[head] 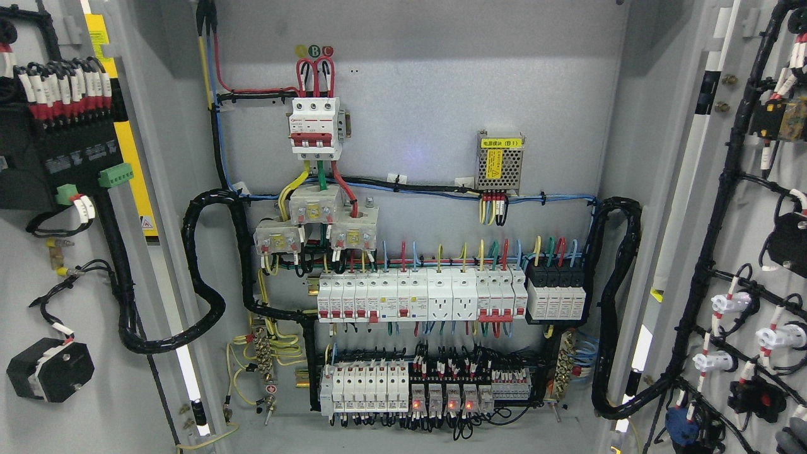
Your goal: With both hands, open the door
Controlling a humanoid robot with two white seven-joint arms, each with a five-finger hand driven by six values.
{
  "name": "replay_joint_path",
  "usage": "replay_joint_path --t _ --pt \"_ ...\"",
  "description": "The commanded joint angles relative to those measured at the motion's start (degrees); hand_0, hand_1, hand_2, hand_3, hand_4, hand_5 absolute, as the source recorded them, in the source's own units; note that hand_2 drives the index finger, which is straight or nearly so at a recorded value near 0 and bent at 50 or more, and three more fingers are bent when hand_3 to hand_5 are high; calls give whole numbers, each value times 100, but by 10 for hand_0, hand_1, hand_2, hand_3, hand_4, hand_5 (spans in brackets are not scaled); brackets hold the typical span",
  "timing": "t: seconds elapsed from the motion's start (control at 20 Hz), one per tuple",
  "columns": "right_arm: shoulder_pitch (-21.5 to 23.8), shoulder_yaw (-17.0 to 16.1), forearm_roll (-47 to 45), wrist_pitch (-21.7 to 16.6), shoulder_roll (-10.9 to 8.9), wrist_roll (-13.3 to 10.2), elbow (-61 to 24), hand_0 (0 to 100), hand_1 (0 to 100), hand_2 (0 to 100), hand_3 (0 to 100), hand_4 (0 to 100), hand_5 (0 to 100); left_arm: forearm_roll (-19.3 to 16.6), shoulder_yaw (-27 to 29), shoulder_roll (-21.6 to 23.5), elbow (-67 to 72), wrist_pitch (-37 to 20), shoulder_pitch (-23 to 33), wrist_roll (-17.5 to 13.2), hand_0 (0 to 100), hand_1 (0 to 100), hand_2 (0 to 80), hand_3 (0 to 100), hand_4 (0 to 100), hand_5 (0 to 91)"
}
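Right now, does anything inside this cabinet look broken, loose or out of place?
Nothing stands out. Both doors are swung open, the breaker rows sit level, and the black cable looms are tied neatly.

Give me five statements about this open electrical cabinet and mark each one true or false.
1. Both cabinet doors, the left door and the right door, stand open. True.
2. The three-pole breaker at the top has red wires looping into its top. True.
3. The small metal power supply carries a blue label. False: its label is yellow.
4. A robot hand grips the left door's edge. False: no robot hand can be made out in the head view.
5. Small red lights glow in the bottom row of parts. True.
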Motion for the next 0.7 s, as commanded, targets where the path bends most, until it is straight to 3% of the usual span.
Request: replay_joint_path --t 0.0,0.15,0.65 --pt "30 -248 -311 7 -28 8 94 0 500 40 0 0 0 114 399 354 557 40 -37 -11 120 556 0 0 0 0" --pt "30 -327 -347 7 -37 8 181 0 500 40 0 0 0 175 434 381 758 391 -107 -11 120 556 0 0 0 0" --pt "30 -433 -365 7 -309 8 314 0 500 40 0 0 0 396 548 645 1041 392 -239 -11 120 556 0 0 0 0"
